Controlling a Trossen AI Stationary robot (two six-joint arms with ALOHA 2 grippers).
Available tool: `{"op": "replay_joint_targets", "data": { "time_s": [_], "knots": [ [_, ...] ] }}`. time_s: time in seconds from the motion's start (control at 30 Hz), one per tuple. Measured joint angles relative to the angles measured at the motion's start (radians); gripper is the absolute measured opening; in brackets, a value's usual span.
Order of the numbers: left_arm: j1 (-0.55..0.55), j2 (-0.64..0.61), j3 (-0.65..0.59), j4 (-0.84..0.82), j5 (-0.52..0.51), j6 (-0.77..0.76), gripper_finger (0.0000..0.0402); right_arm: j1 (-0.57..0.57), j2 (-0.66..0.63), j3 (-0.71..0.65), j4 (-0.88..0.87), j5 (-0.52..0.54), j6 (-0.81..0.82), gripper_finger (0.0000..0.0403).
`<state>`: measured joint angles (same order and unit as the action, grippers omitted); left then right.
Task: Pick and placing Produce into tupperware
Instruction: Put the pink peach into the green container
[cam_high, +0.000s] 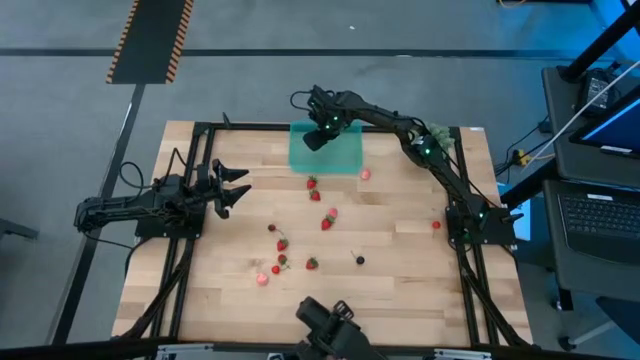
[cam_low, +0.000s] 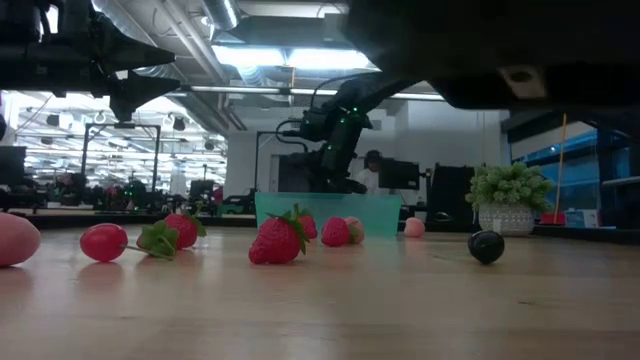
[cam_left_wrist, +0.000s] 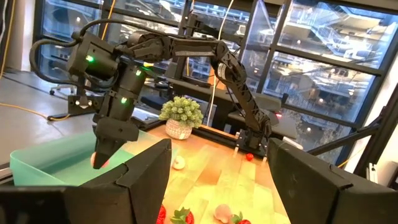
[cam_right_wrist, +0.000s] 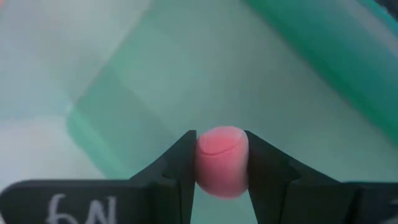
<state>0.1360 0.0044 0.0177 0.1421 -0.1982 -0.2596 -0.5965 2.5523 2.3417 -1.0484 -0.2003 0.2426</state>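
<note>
A wooden table seen from above, with a shallow teal tupperware at the middle of its far edge. The right arm reaches from the table's right edge across to that container, and the right gripper hangs over its inside, fingers clenched on a pale pink berry piece (the wrist camera shows it pinched squarely between both fingers, with teal plastic beneath). Held there, the piece seems poised for release into the container. The left gripper waits near the left edge, jaws spread wide and holding nothing. Most produce lies loose on the bare wood: strawberries just in front of the container, another pale piece by its near right corner, a cluster of red strawberries towards the near edge with a pink piece, and one dark berry apart. A green leafy plant in a white pot stands at the far right corner, clear of the drop.
</note>
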Motion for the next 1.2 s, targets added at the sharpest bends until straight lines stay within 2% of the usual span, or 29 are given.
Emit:
{"op": "replay_joint_targets", "data": {
  "time_s": [0.33, 0.7, 1.03, 1.2],
  "knots": [
    [0.000, 0.000, 0.000, -0.041, 0.002, -0.001, 0.0257, -0.030, 0.000, -0.004, -0.070, 0.010, -0.139, 0.0114],
    [0.000, 0.000, 0.000, -0.037, 0.002, -0.003, 0.0257, -0.049, -0.005, -0.082, -0.101, 0.039, -0.143, 0.0116],
    [0.000, 0.000, 0.000, -0.037, 0.002, -0.003, 0.0257, -0.049, -0.005, -0.082, -0.090, 0.048, -0.139, 0.0117],
    [0.000, 0.000, 0.000, -0.037, 0.002, -0.003, 0.0257, -0.048, -0.004, -0.081, -0.087, 0.056, -0.140, 0.0142]
  ]
}}
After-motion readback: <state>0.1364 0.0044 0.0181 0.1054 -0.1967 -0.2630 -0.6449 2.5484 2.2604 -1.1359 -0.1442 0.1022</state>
